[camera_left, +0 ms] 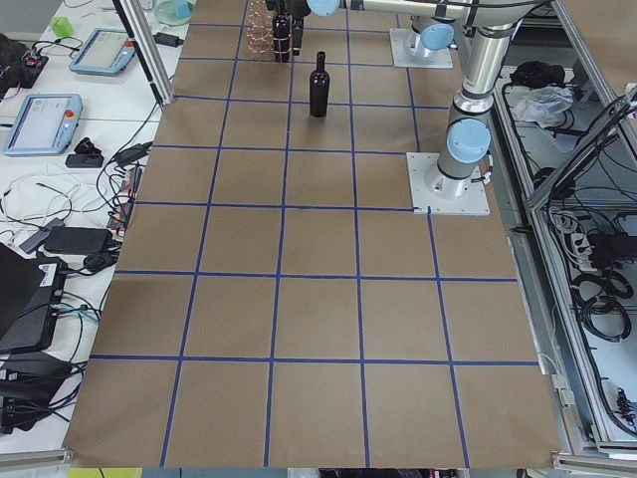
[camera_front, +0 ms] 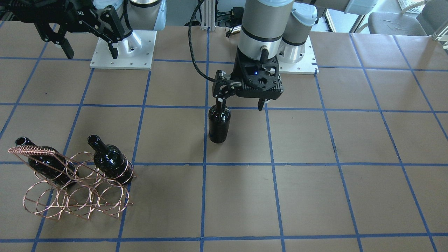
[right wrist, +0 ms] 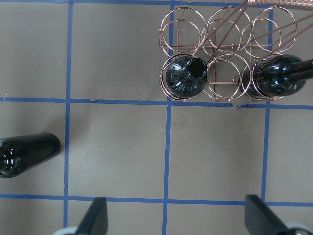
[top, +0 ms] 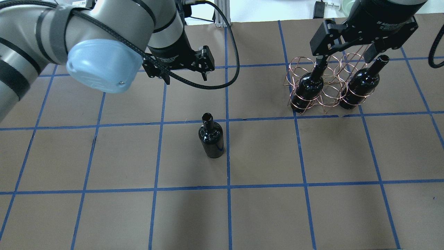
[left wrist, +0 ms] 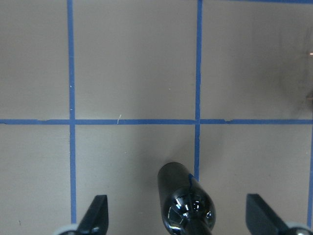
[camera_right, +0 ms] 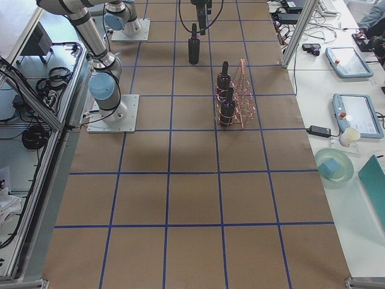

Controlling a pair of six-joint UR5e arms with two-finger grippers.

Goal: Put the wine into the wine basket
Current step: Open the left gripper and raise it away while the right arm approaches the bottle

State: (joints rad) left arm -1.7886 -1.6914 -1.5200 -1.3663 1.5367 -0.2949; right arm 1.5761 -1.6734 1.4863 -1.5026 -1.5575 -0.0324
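I am hovering my left gripper [top: 186, 80], spread wide and empty, over the bottle [top: 211, 137] standing mid-table, so next I think it needs moving away, leaving the bottle standing.

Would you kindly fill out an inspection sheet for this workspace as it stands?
Surface: brown table, blue tape grid.
Job's things: wine bottle upright mid-table; wire basket holds a second bottle and a third bottle in end rings, with the ring between them empty.
Clutter: nothing seen.
Grippers: left pincer open above the standing bottle; right pincer open, raised.
Cables: black cable loops off the left arm.
Surroundings: teach pendants beside the table.
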